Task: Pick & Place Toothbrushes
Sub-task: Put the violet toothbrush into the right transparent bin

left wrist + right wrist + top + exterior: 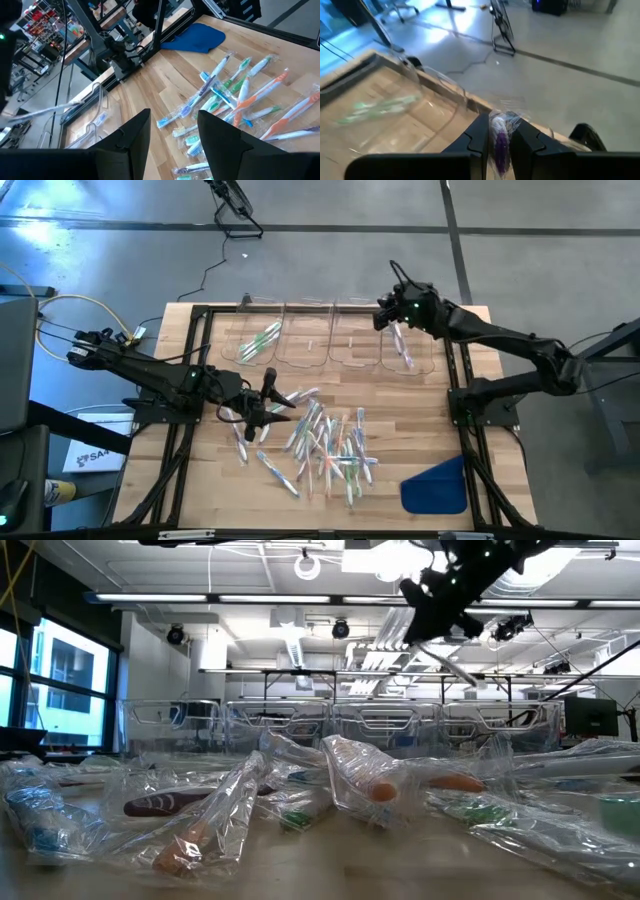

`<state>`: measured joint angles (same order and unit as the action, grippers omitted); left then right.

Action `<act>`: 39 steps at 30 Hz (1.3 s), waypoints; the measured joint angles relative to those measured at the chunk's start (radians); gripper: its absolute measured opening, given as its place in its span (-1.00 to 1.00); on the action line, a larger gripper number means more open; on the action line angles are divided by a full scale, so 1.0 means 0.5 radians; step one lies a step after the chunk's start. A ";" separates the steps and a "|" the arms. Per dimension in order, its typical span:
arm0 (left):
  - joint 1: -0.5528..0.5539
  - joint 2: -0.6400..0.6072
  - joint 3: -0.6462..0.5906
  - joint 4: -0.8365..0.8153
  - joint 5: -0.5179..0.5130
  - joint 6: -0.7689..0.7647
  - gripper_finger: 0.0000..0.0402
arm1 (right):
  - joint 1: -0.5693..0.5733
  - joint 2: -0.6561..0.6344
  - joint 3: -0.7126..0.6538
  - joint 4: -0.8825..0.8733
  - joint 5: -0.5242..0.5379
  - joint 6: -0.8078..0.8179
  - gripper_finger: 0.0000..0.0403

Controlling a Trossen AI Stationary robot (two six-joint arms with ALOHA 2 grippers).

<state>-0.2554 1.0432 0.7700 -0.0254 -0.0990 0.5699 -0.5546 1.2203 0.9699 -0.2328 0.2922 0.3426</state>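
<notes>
Clamped between my right gripper's fingers is a wrapped purple toothbrush, which I hold above the rightmost of the clear bins at the far edge of the wooden table. My left gripper hangs with its fingers spread and nothing in them at the left edge of the loose toothbrushes scattered mid-table, while green ones lie in the leftmost bin. Near the table's right front corner lies a blue cloth.
</notes>
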 joint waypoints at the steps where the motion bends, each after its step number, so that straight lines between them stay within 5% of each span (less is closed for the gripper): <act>1: 0.000 0.000 0.000 0.001 0.001 -0.003 -0.21 | -0.023 0.032 0.000 0.003 -0.005 0.000 -0.79; 16: 0.000 0.000 0.000 -0.001 0.002 -0.004 -0.21 | -0.323 0.408 0.000 -0.209 0.046 0.112 -0.79; 39: 0.000 0.000 0.000 0.000 0.005 0.003 -0.21 | -0.364 0.786 0.000 -0.485 0.045 0.154 -0.78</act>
<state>-0.2554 1.0434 0.7697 -0.0254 -0.0963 0.5713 -0.7365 1.6132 0.9699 -0.4752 0.3149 0.4197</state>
